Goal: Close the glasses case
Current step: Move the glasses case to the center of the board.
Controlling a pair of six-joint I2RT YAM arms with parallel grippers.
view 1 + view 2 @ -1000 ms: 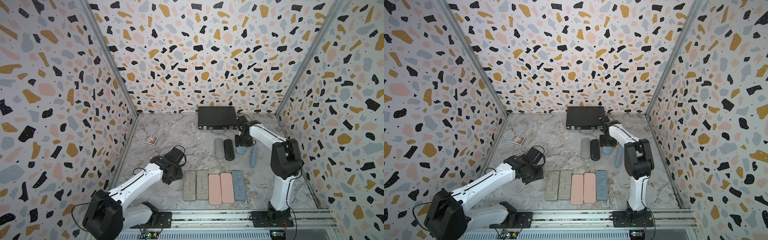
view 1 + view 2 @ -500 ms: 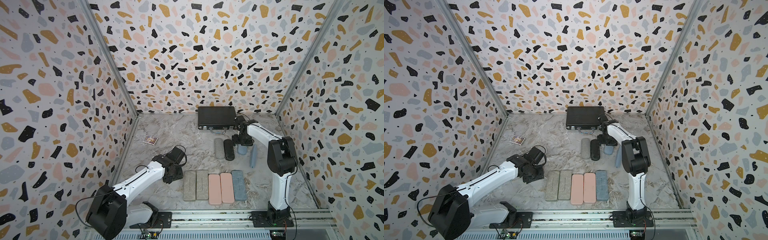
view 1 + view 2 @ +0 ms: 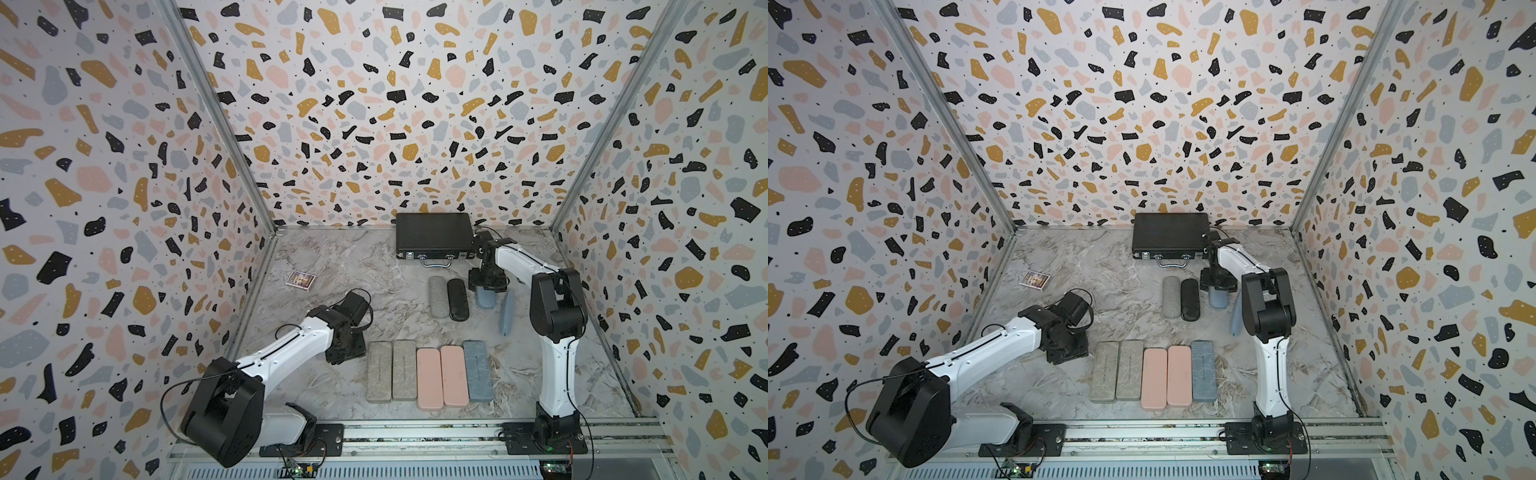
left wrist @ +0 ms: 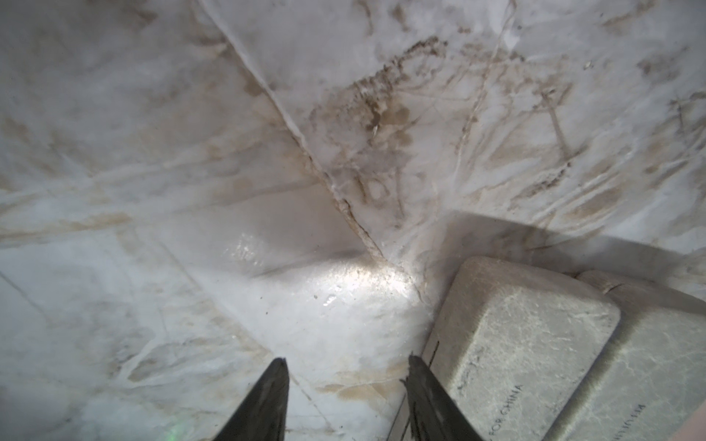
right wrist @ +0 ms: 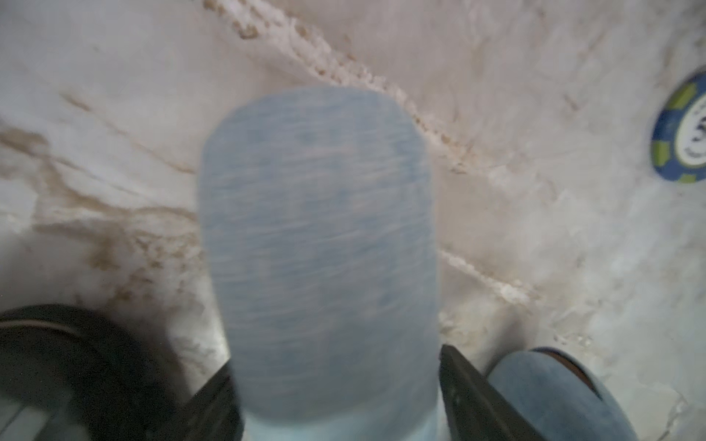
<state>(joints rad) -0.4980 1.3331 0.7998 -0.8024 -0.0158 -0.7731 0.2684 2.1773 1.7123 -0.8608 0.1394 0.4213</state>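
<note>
Blue glasses case (image 5: 317,248) looks matt, woven cloth — tabletop (image 4: 153,152) glossy, marble-patterned.

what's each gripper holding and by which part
Left gripper holds nothing. Right gripper straddles one end of the light blue case, a finger at each long side; a firm grip cannot be told.

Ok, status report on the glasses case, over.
Left gripper open, empty. Right gripper straddling light blue case, grip unclear. Black case close beside.
</note>
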